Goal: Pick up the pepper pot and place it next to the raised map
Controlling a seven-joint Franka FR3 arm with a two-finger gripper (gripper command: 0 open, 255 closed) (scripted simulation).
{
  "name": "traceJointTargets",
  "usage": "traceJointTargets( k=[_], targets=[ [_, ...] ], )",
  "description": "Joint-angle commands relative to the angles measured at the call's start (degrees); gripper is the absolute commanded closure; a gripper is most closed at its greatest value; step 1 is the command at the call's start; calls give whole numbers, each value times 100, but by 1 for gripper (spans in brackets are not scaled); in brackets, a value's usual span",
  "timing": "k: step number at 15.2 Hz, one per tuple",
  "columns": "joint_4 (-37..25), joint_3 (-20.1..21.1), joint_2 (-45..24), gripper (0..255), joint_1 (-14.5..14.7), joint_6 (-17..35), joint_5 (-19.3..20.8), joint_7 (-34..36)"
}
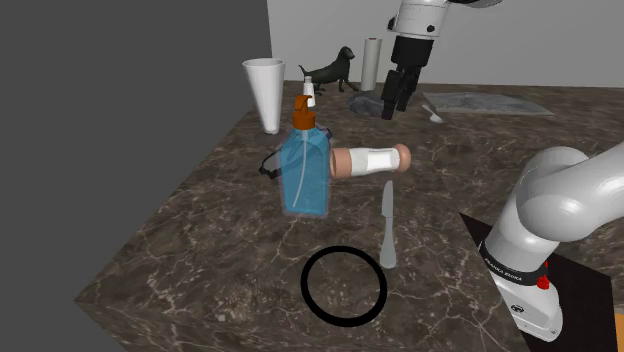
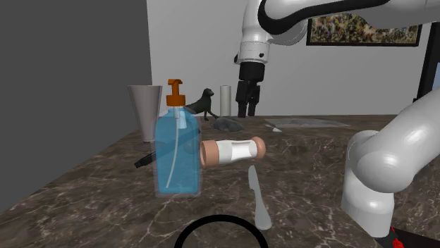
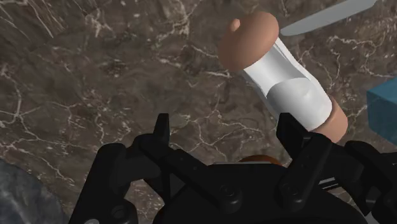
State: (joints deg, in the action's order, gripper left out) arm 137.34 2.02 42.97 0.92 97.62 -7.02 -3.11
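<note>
A pepper pot [image 1: 372, 160] with tan ends and a white middle lies on its side on a dark marble worktop [image 1: 200, 230]. Its long axis runs across the shoulder view, from left to right. The black gripper [image 1: 393, 106] hovers above the worktop farther back, fingers spread apart and holding nothing. From the gripper, the pot lies toward the stand and lower down. In the wrist view the pot [image 3: 283, 76] sits ahead of one finger rather than between the two, slanted to the line joining them, so a shift and a turn of the wrist look necessary.

A blue pump bottle [image 1: 305, 165] stands upright just beside the pot's end at the shoulder view's left, crowding that side. A grey knife [image 1: 387, 225] lies near the opposite end. A dark grey lump [image 1: 365, 103] rests beneath the gripper. A flat grey slab [image 1: 490, 102], probably the raised map, lies at the back, well apart from the pot.
</note>
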Motion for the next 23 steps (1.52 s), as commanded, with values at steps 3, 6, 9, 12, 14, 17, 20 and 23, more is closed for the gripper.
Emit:
traceJointTargets(
  k=[3,6,9,12,14,17,20,23],
  targets=[
    [220,-8,2,0,385,325,-33,-740],
    [583,-32,59,0,977,777,-81,-1850],
    [937,-71,168,0,1508,1140,-117,-2828],
    [1137,-45,121,0,1524,1388,-143,-2833],
    [1265,-27,81,0,1535,1557,-163,-2838],
    [1423,-4,19,0,1550,1779,-190,-2846],
    [1424,-4,19,0,1550,1779,-190,-2846],
    [1423,-4,19,0,1550,1779,-190,-2846]
  ],
)
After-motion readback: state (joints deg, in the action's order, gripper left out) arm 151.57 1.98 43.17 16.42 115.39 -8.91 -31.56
